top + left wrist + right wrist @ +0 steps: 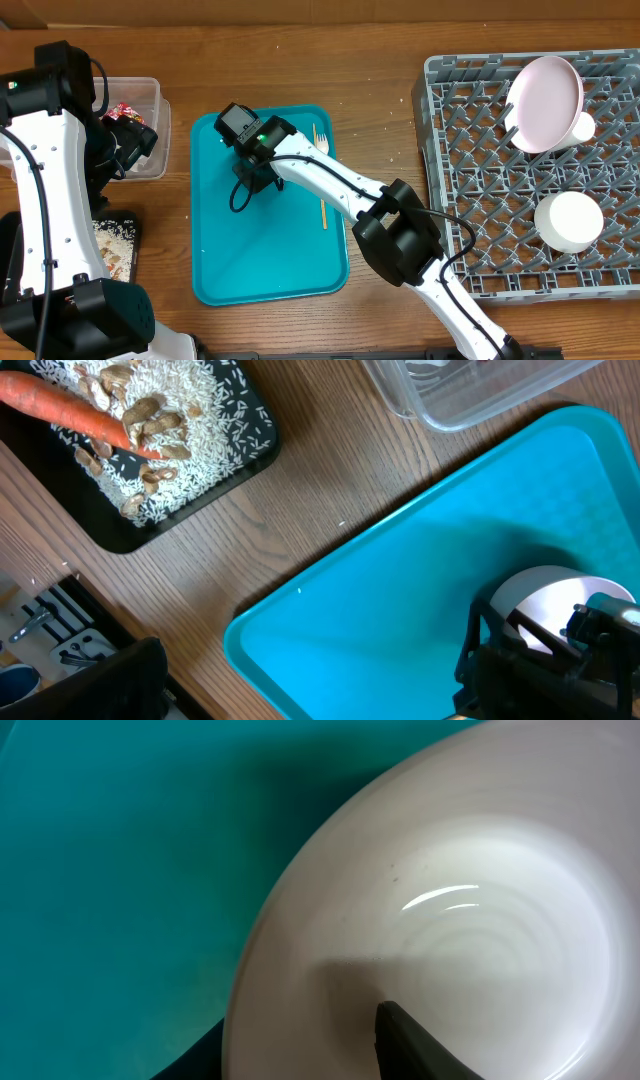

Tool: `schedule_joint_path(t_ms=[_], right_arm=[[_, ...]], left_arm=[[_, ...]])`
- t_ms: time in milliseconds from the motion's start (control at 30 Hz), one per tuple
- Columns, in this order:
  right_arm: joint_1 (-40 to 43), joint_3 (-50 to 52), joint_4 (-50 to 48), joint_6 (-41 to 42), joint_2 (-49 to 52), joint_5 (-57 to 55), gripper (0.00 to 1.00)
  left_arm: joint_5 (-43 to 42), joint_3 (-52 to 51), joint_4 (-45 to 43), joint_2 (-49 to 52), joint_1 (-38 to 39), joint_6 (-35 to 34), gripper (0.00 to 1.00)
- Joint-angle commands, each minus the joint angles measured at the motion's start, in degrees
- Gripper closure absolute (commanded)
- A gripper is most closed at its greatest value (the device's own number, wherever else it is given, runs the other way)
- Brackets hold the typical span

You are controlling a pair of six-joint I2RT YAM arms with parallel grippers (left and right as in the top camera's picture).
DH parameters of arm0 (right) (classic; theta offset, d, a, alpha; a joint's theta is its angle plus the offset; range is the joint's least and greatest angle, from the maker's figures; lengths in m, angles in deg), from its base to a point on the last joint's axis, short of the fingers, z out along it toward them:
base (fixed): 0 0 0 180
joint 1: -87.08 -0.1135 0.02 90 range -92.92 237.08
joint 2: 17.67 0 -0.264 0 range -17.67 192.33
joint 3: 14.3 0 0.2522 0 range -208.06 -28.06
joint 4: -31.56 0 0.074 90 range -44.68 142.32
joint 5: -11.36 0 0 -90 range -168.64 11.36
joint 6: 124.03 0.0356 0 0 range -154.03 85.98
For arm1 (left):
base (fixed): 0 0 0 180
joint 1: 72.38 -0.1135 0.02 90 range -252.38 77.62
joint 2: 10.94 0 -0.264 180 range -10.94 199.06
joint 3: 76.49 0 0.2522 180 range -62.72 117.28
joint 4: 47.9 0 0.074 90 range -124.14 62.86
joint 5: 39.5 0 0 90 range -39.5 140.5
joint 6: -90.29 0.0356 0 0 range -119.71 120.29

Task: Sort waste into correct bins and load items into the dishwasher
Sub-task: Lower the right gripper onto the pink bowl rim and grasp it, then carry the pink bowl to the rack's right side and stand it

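A small white bowl (480, 920) sits on the flat teal tray (270, 250); it also shows in the left wrist view (545, 600). My right gripper (300, 1040) straddles its rim, one finger inside and one outside, and is not yet closed on it; in the overhead view (252, 178) it hides the bowl. A slim pale fork (322, 175) lies on the tray's right side. My left gripper (128, 150) is open and empty above the table, next to the clear tub (150, 95), which holds a red wrapper (128, 113). The black tray (120, 530) holds a carrot (70, 410) and rice (200, 420).
The grey dish rack (470, 200) at the right holds a pink plate (545, 100), a cup (582, 127) and a second white bowl (568, 220). The right arm stretches across the teal tray. Bare wood shows between the tray and the rack.
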Motion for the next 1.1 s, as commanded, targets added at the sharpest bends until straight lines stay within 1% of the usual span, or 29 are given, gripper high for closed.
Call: schedule_joint_path(t_ms=[0, 233, 267, 333, 400, 600, 767, 800, 900, 1000, 1067], right_arm=[[0.0, -1.7, 0.0, 0.5, -2.9, -0.4, 0.59], [0.0, -8.5, 2.8, 1.7, -3.2, 0.4, 0.59], [0.0, -8.5, 2.8, 1.7, -3.2, 0.5, 0.6], [0.0, -8.4, 3.0, 1.7, -3.2, 0.7, 0.66], [0.0, -7.9, 3.1, 1.7, -3.2, 0.7, 0.68], [0.0, -4.9, 2.7, 1.7, -3.0, 3.1, 0.69], [0.0, -4.5, 2.3, 1.7, -3.0, 3.1, 0.7], [0.0, -4.5, 2.1, 1.7, -3.0, 3.1, 0.71], [0.0, -4.5, 2.2, 1.7, -3.0, 3.1, 0.79], [0.0, -4.5, 2.2, 1.7, -3.0, 3.1, 0.81], [0.0, -4.5, 2.3, 1.7, -3.0, 3.1, 0.84]], left_arm=[[0.5, 0.0, 0.1, 0.3, 0.4, -0.2, 0.0], [0.5, 0.0, 0.1, 0.3, 0.4, -0.2, 0.0], [0.5, 0.0, 0.1, 0.3, 0.4, -0.2, 0.0], [0.5, 0.0, 0.1, 0.3, 0.4, -0.2, 0.0], [0.5, 0.0, 0.1, 0.3, 0.4, -0.2, 0.0], [0.5, 0.0, 0.1, 0.3, 0.4, -0.2, 0.0], [0.5, 0.0, 0.1, 0.3, 0.4, -0.2, 0.0], [0.5, 0.0, 0.1, 0.3, 0.4, -0.2, 0.0], [0.5, 0.0, 0.1, 0.3, 0.4, -0.2, 0.0], [0.5, 0.0, 0.1, 0.3, 0.4, -0.2, 0.0], [0.5, 0.0, 0.1, 0.3, 0.4, -0.2, 0.0]])
